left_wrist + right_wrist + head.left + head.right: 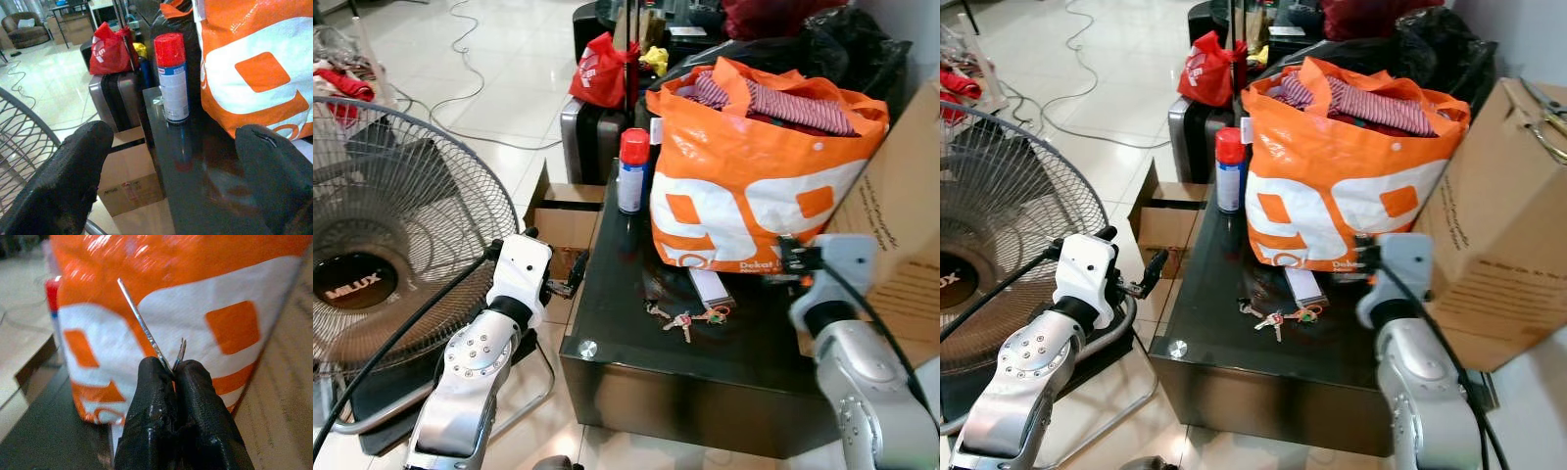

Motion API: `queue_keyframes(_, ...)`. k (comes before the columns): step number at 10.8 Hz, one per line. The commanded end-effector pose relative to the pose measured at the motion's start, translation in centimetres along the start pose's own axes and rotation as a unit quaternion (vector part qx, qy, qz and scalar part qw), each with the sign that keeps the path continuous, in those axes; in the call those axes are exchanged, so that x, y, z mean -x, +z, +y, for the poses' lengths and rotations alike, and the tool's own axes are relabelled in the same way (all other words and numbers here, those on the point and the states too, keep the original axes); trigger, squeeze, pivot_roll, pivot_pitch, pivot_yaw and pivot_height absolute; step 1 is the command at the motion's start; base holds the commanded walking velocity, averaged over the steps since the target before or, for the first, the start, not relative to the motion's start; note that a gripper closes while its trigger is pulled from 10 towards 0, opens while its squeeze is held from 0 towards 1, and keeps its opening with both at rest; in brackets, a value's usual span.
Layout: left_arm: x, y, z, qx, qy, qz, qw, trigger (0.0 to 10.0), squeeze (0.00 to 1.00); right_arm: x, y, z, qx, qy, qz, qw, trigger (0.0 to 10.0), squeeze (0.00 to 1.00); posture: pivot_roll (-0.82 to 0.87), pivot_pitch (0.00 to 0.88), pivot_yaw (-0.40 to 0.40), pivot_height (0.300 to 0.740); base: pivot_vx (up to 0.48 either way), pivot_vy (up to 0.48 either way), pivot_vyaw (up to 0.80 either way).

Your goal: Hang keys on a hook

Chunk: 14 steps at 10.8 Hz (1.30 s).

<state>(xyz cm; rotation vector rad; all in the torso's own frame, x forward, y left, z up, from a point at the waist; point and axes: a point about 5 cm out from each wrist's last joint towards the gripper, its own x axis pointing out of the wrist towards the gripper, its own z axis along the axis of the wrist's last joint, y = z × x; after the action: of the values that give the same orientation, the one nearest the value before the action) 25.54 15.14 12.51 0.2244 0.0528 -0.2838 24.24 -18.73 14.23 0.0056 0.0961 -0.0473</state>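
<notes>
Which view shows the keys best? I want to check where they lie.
The left eye view: the keys lie on the black table before the orange bag. The right eye view shows the same.

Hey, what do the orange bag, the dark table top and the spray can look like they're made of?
Orange bag: probably coated woven plastic; glossy, creased, with sheen patches.
Table top: likely dark glass or lacquered board; it mirrors the can, and a metal stud sits at its corner.
Spray can: apparently metal with a printed label, under a red plastic-looking cap.
</notes>
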Motion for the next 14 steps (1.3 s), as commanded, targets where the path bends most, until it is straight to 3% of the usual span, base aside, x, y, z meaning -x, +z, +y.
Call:
queue_keyframes(1,-0.1,0.3,-0.3,-0.004,-0.003,-0.005,1.000,10.0,0.33,0.0,1.4,-0.3,-0.030,-0.017,-0.042,0.999,10.0,0.00,-0.01,0.000,-0.010,0.740,0.000,0.000,0.00)
queue_keyframes(3,-0.2,0.3,-0.7,-0.003,-0.010,-0.005,1.000,10.0,0.33,0.0,1.2,0.6,-0.052,0.013,-0.025,0.998,10.0,0.00,-0.02,0.000,-0.003,0.740,-0.141,0.000,0.00)
queue_keyframes(5,-0.4,0.3,-0.7,-0.007,-0.007,-0.006,1.000,10.0,0.33,-0.3,0.3,0.3,-0.009,-0.008,-0.005,1.000,10.0,0.00,-0.01,0.000,-0.014,0.740,-0.283,0.000,0.00)
queue_keyframes(7,-0.3,0.3,-0.8,-0.008,-0.006,-0.005,1.000,10.0,0.33,-0.6,0.7,0.5,-0.044,-0.006,-0.018,0.999,10.0,0.00,-0.01,0.000,-0.017,0.740,-0.285,0.000,0.00)
queue_keyframes(14,-0.5,0.5,-0.9,-0.013,-0.012,-0.011,1.000,10.0,0.33,-0.8,0.3,0.6,-0.023,0.001,-0.010,1.000,10.0,0.00,-0.02,0.000,-0.008,0.740,-0.223,0.000,0.00)
